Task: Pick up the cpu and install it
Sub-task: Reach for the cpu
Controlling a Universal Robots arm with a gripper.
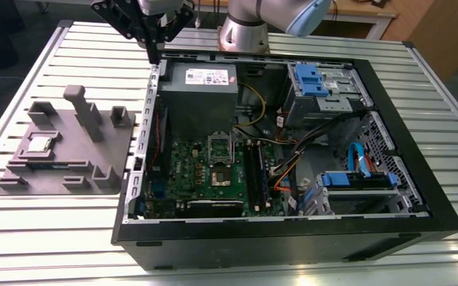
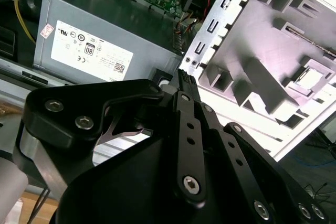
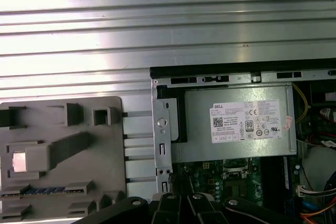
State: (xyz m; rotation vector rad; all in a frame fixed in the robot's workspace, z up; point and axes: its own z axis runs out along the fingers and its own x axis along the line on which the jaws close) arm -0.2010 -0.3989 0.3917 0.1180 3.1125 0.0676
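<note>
- The cpu, a small flat square chip with a shiny silver-grey metal top, lies in a shallow pocket of the grey moulded plastic tray. This tray rests on the ribbed metal worktop, just beside the open black computer case, on the exterior view's left of it. The chip is in the part of the tray far from the case.
- The black tool hangs over the far corner of the case, near the grey metal power-supply box, well apart from the chip. Its fingers look closed together, with nothing between them.
- We judge the chip to be light and fully stiff. Its smooth metal top is probably slippery, and its underside, which we cannot see, is probably delicate.
- We would therefore take hold at two opposite side edges, not on the flat faces. The free room between the chip and the pocket walls is too small for us to tell.
- The chip lies flat with the metal top upward, as it also shows in the first wrist view.
- Being square, it has no real long axis. Its edges run about parallel with the tray edges and with the nearest wall of the case.
- Any corner mark for orientation is too small to read.
</note>
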